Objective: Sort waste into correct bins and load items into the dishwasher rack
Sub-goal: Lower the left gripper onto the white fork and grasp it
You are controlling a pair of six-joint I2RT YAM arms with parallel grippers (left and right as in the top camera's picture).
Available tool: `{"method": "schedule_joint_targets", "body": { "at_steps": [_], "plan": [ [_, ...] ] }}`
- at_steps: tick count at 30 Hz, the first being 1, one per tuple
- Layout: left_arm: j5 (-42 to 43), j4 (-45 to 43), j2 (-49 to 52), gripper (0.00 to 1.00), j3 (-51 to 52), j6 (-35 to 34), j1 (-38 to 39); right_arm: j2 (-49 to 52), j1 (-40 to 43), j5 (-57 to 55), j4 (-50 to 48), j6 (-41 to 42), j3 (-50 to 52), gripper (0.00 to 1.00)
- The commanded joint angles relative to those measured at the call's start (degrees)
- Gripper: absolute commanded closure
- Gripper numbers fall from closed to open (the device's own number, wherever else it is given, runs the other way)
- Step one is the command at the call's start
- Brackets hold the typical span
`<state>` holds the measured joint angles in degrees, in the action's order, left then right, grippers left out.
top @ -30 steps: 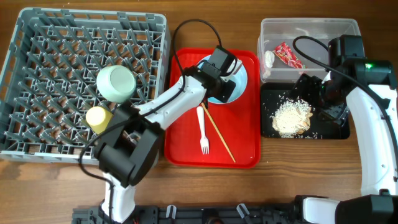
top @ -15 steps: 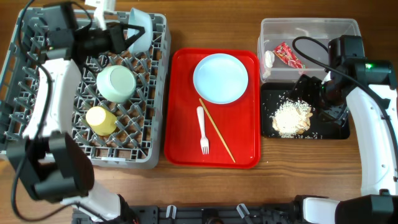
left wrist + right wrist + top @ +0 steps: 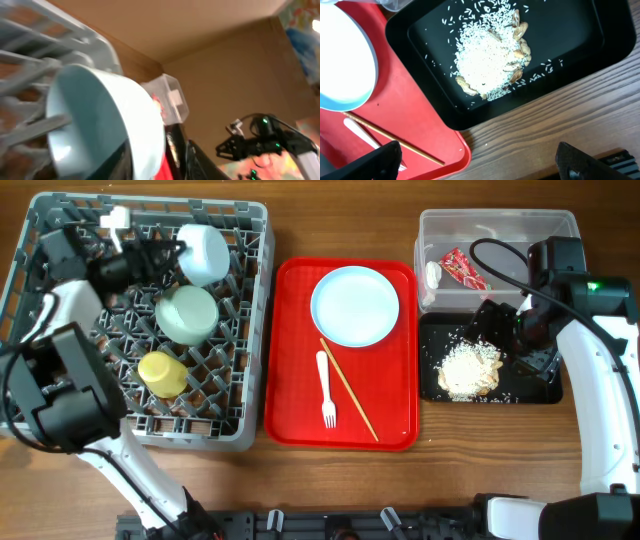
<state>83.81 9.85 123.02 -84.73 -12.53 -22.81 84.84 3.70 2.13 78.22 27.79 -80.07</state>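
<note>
My left gripper (image 3: 172,252) is opening at the rim of the pale blue bowl (image 3: 204,253) and lets it go, tilted in the back of the grey dishwasher rack (image 3: 60,395). In the left wrist view the bowl (image 3: 100,110) fills the frame between the fingers (image 3: 160,162). A light green bowl (image 3: 186,315) and a yellow cup (image 3: 160,372) sit in the rack. The pale blue plate (image 3: 354,305), white fork (image 3: 326,390) and chopstick (image 3: 348,388) lie on the red tray (image 3: 290,410). My right gripper (image 3: 497,328) is open and empty above the black tray (image 3: 535,392) of rice crumbs (image 3: 468,368).
The clear tub (image 3: 495,225) at the back right holds the red wrapper (image 3: 463,268) and a white scrap (image 3: 433,275). The right wrist view shows the rice (image 3: 490,65), the black tray (image 3: 580,45), the plate's edge (image 3: 345,65), the chopstick (image 3: 395,145) and bare wood.
My left arm carried the pale blue bowl from the red tray to the rack and has now lowered it from the back edge toward the pegs. The right arm has not moved.
</note>
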Motion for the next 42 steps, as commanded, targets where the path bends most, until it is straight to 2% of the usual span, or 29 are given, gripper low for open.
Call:
{"method": "schedule_joint_targets", "body": {
  "at_steps": [1,2,5,7,9,10,12,14,17,18,21,22,25,26,30,34,39,40,42],
  "plan": [
    [-1.64,-0.70,0.85,0.12,-0.42,-1.05,-6.12,-0.74,0.13,0.94,-0.07,-0.59,-0.50,0.00],
    [-1.57,-1.16,0.85,0.00,-0.42,-3.74,-7.67,-0.74,0.13,0.94,-0.04,-0.57,-0.50,0.00],
    [2.45,-4.68,-0.50,0.00,-0.44,-10.78,-11.32,-0.74,0.13,0.92,-0.09,-0.59,-0.50,0.00],
    [2.45,-4.44,-3.87,0.00,-0.44,-11.34,-12.15,-0.74,0.13,0.92,-0.04,-0.66,-0.50,0.00],
    [-1.38,-0.15,-8.92,0.00,-0.42,-10.67,-11.19,-0.74,0.13,0.92,0.07,-0.66,-0.50,0.00],
    [-10.80,9.68,-14.43,0.00,-0.42,-6.91,-8.57,-0.74,0.13,0.92,0.04,-0.74,-0.50,0.00],
    [-23.54,20.15,-19.39,0.00,-0.42,-4.11,-4.83,-0.74,0.13,0.90,0.13,-0.90,-0.50,0.00],
    [-40.68,31.54,-24.90,0.00,-0.42,-4.13,1.44,-0.74,0.13,0.90,0.04,-1.07,-0.50,0.00],
    [-60.83,44.63,-30.49,0.00,-0.42,-4.63,15.13,-0.74,0.13,0.90,-0.35,-2.19,-0.50,0.00],
    [-65.79,48.70,-30.99,0.00,-0.42,-4.61,21.77,-0.74,0.13,0.90,-0.37,-2.34,-0.50,0.00],
    [-64.39,52.76,-29.88,0.00,1.22,-4.63,35.63,-0.74,0.13,0.90,-0.37,-2.36,-0.50,0.00],
    [-64.92,52.92,-29.53,0.00,2.93,-6.27,39.56,-0.74,0.13,0.90,-0.37,-2.38,-0.50,0.00],
    [-71.76,53.22,-29.14,0.00,9.03,-18.25,47.76,-0.74,0.13,0.92,-0.31,-2.34,-0.50,0.00],
    [-72.15,52.61,-29.14,0.00,10.78,-19.69,49.44,-0.74,0.13,0.92,-0.20,-2.34,-0.50,0.00],
    [-77.42,44.59,-29.14,0.00,21.66,-28.22,60.50,-0.74,0.13,0.94,-0.07,-2.27,-0.50,0.00],
    [-88.24,38.58,-26.47,0.00,24.72,-29.53,67.52,-0.74,0.13,0.94,0.11,-2.29,-0.50,0.00],
    [-88.37,37.38,-20.50,0.01,24.72,-29.77,69.88,-0.74,0.13,0.92,0.50,-2.29,-0.50,0.00],
    [-88.39,37.35,-20.46,0.03,24.72,-29.77,69.88,-0.74,0.13,0.92,0.50,-2.29,-0.50,0.00],
    [-88.39,37.07,-20.46,0.16,24.72,-29.75,69.88,-0.74,0.13,0.94,0.59,-2.29,-0.50,0.00]
  ]
}}
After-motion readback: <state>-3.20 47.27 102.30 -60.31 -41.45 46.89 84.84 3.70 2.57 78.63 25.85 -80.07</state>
